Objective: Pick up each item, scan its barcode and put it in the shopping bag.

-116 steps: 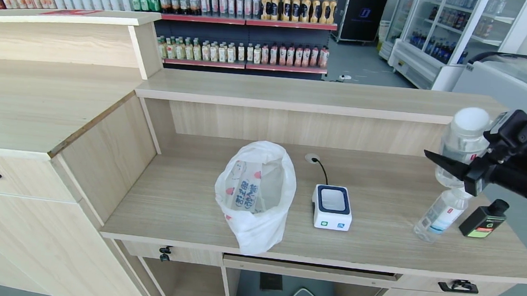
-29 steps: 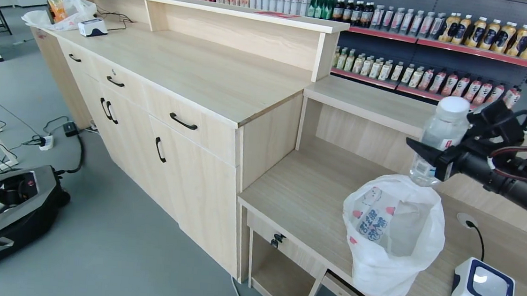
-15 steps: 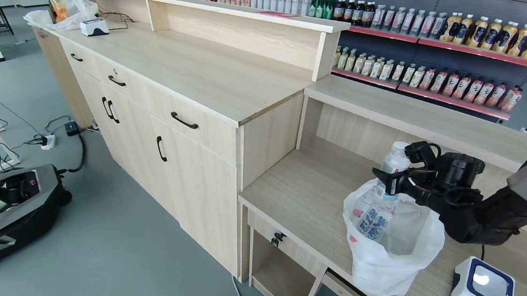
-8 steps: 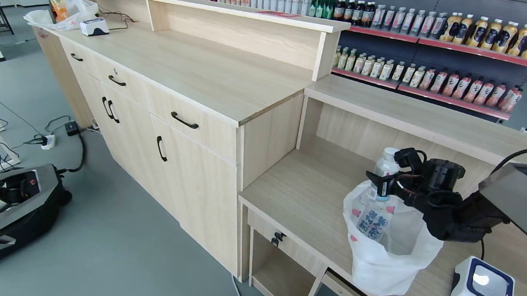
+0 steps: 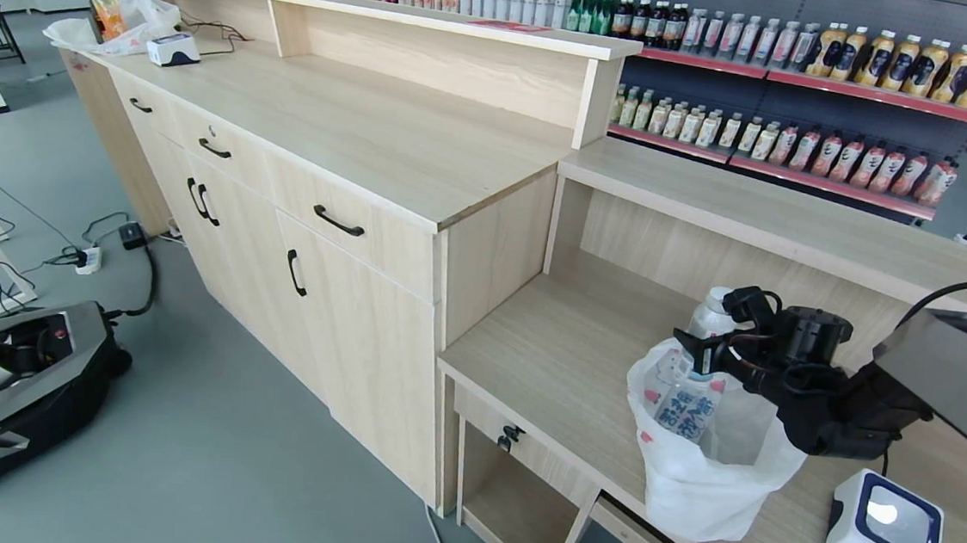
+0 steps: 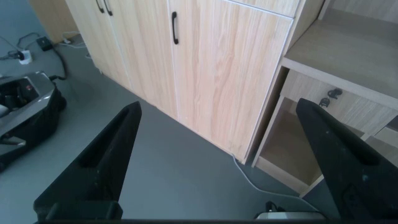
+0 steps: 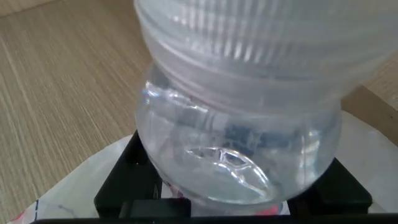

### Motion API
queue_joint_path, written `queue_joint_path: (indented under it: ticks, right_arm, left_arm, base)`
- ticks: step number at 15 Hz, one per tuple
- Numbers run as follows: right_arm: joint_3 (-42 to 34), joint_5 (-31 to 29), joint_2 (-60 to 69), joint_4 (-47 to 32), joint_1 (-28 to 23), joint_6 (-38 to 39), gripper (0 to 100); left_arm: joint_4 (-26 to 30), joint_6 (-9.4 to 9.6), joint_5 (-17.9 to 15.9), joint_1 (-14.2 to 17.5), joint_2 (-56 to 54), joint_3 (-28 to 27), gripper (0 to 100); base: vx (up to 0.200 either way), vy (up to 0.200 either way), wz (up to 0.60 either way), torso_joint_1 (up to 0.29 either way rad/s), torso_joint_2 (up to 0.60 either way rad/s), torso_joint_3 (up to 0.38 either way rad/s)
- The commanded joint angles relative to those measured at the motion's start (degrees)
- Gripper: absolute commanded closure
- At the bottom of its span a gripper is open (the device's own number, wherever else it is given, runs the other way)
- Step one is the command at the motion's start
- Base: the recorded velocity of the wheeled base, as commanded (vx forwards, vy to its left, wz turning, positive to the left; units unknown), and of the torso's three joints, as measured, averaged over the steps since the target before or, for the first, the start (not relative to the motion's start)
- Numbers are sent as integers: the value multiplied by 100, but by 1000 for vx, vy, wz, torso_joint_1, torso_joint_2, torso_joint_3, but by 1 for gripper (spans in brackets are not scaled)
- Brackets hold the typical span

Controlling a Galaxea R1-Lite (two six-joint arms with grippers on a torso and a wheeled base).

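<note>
A clear water bottle [image 5: 709,318] with a white cap stands upright, its lower half down inside the white shopping bag [image 5: 708,488] on the low wooden desk [image 5: 563,355]. My right gripper [image 5: 712,348] is shut on the bottle's upper body, just above the bag's mouth. In the right wrist view the water bottle [image 7: 236,143] sits between the black fingers [image 7: 118,186], with the bag's rim below. Blue lettering is printed on the bag. The white scanner [image 5: 886,534] lies to the bag's right. My left gripper [image 6: 217,168] hangs open over the grey floor, beside the cabinet.
A taller long counter [image 5: 357,123] with drawer handles runs off to the left; a raised ledge [image 5: 781,217] backs the desk. Drink shelves [image 5: 810,64] stand behind. A grey machine [image 5: 0,389] and cables lie on the floor at left. Cabinet doors [image 6: 217,68] are near my left gripper.
The head view has swung left since the oldest frame. My right gripper carried the bottle over the bag and lowered it in; in the last second it sank a little deeper.
</note>
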State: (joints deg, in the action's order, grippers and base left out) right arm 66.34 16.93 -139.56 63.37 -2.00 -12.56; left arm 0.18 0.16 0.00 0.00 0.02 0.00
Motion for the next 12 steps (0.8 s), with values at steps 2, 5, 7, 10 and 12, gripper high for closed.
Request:
queue_joint_path:
  ticks: [2, 5, 7, 10, 12]
  right_arm:
    - [-394, 3, 236, 88, -73, -72, 0]
    - [-438, 3, 561, 115, -125, -54, 0]
    - [-614, 3, 992, 53, -143, -54, 0]
    - [-1580, -23, 2416, -158, -143, -282, 0]
    - [-2688, -23, 3602, -79, -257, -696, 0]
  left_arm:
    - [-1, 2, 0, 0, -2, 0, 0]
    - [-1, 2, 0, 0, -2, 0, 0]
    - [-1, 2, 0, 0, -2, 0, 0]
    - [-1, 2, 0, 0, -2, 0, 0]
    - [-1, -7, 0, 0, -2, 0, 0]
  base:
    - [0, 0, 0, 0, 0, 0]
    - [0, 0, 0, 0, 0, 0]
    - [0, 0, 0, 0, 0, 0]
    - [0, 0, 0, 0, 0, 0]
    - [0, 0, 0, 0, 0, 0]
